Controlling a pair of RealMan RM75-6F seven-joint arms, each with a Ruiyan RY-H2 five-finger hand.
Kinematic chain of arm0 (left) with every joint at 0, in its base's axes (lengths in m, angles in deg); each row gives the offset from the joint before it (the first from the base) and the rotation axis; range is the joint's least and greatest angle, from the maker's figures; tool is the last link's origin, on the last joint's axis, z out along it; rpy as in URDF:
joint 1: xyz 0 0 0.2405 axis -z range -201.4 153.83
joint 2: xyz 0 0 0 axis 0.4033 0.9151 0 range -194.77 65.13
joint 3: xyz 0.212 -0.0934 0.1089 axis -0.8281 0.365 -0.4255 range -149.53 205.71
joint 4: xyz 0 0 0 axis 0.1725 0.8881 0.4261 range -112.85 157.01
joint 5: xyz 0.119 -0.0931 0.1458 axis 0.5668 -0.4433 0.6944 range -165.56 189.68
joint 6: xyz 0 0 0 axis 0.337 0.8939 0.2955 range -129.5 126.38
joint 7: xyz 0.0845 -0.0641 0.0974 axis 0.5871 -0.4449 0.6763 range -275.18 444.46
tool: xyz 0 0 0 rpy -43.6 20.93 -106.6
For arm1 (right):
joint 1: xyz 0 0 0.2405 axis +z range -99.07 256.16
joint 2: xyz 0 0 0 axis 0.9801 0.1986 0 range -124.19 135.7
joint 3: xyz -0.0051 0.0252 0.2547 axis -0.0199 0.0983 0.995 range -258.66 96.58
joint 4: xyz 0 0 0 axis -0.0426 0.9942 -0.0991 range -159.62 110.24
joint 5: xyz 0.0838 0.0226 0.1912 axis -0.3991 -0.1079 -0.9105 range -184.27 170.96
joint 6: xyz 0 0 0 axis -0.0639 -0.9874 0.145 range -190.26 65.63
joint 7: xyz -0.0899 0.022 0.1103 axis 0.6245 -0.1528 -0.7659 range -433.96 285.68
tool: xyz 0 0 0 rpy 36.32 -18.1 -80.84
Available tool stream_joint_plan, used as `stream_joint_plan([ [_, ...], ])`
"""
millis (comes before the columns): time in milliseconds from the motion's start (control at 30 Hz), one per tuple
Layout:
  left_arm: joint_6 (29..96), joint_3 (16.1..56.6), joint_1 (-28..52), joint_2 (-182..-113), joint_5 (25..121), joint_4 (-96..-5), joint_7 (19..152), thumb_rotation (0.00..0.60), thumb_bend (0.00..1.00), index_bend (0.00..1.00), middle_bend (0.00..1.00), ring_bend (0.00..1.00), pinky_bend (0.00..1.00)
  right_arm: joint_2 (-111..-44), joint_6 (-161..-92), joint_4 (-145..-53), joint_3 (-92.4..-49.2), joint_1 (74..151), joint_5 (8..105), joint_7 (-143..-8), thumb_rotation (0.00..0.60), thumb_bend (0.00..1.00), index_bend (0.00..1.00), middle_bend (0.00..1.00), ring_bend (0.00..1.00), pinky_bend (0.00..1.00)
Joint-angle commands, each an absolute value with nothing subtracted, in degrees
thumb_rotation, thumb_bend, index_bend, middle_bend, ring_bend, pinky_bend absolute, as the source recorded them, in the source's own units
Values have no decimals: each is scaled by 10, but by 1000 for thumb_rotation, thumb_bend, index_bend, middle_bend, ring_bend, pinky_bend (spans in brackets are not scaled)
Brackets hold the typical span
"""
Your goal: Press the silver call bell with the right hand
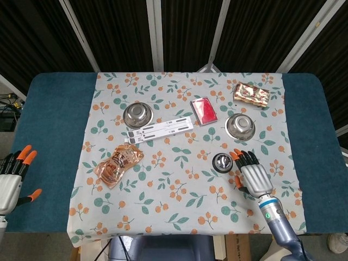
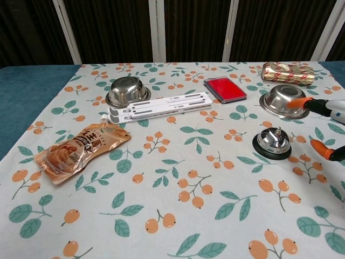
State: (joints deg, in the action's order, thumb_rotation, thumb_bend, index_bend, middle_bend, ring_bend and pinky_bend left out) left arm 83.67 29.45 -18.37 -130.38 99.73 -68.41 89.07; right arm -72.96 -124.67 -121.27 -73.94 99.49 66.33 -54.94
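Observation:
The silver call bell (image 1: 222,162) on its black base sits right of the table's middle, also in the chest view as the bell (image 2: 273,141). My right hand (image 1: 250,173) hovers just right of it, fingers spread with orange tips (image 1: 235,155) close to the bell's edge, holding nothing. In the chest view only the right hand's fingers (image 2: 322,127) enter from the right edge, a short way from the bell. My left hand (image 1: 12,178) rests open at the far left over the blue table surface, holding nothing.
Behind the bell stands a steel bowl (image 1: 240,126); a second bowl (image 1: 136,115) is at the left. A red pad (image 1: 204,111), a white folding stand (image 1: 159,129), a gold packet (image 1: 251,94) and an orange pouch (image 1: 118,164) lie on the floral cloth (image 1: 179,201).

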Motion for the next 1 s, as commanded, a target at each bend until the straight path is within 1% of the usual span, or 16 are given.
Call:
stream_joint_plan([
  [33, 836, 295, -183, -1303, 996, -685, 890, 600, 65, 0, 0, 0, 0, -738, -1240, -1207, -740, 1000, 650, -538, 600, 618, 0, 0, 0, 0],
  [267, 837, 295, -183, -1304, 997, -687, 894, 600, 65, 0, 0, 0, 0, -752, -1235, -1198, -753, 1006, 636, -513, 600, 618, 0, 0, 0, 0],
  [300, 838, 295, -183, -1304, 998, -687, 895, 600, 65, 0, 0, 0, 0, -756, -1227, -1190, -767, 1008, 636, -494, 600, 619, 0, 0, 0, 0],
  [367, 837, 295, -183, -1304, 998, -688, 896, 600, 65, 0, 0, 0, 0, -761, -1225, -1184, -777, 1010, 634, -474, 600, 619, 0, 0, 0, 0],
  [567, 840, 294, -184, -1304, 999, -686, 892, 600, 65, 0, 0, 0, 0, -778, -1220, -1175, -797, 1014, 622, -428, 600, 619, 0, 0, 0, 0],
  [767, 841, 295, -184, -1304, 999, -684, 889, 600, 65, 0, 0, 0, 0, -781, -1237, -1185, -788, 1015, 625, -442, 600, 618, 0, 0, 0, 0],
  [1000, 843, 295, -185, -1305, 1000, -682, 887, 600, 65, 0, 0, 0, 0, -756, -1281, -1220, -748, 1015, 651, -498, 600, 619, 0, 0, 0, 0],
])
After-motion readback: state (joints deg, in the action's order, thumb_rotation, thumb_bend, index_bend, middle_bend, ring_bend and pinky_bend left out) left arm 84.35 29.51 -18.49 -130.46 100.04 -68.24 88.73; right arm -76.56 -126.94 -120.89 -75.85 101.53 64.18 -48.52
